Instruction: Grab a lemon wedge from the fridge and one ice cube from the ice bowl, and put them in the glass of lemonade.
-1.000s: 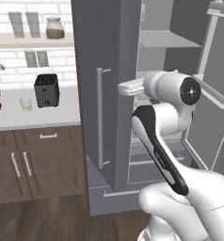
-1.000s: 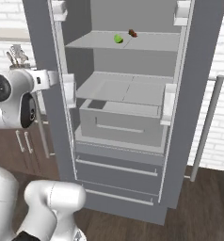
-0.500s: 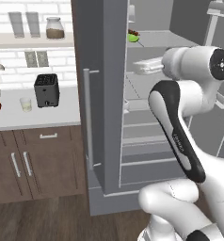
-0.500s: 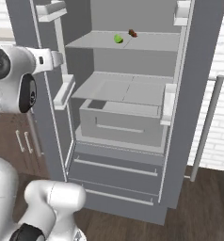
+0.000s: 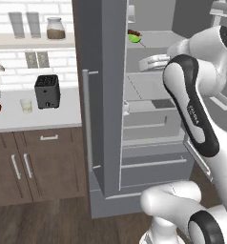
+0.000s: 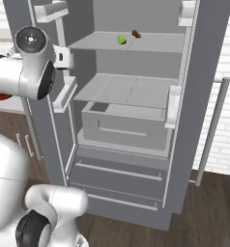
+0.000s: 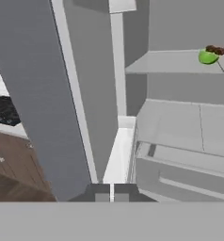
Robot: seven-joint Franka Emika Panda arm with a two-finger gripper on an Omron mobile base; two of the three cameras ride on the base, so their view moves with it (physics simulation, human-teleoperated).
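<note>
Hand view: my pincer point(image 7: 111, 196) sits clenched and empty by the door edge of the tall grey double-door fridge point(image 6: 206, 96), both doors open. Tiny yellow-green lemon wedge point(image 7: 207, 57) lies on the upper shelf beside a small brown bit point(image 7: 216, 49) — I'd release the tips first, then rise level and approach squarely.

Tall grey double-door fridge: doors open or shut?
Open. Both doors of the tall grey fridge are swung wide, baring shelves, drawers and the small yellow-green lemon wedge.
</note>
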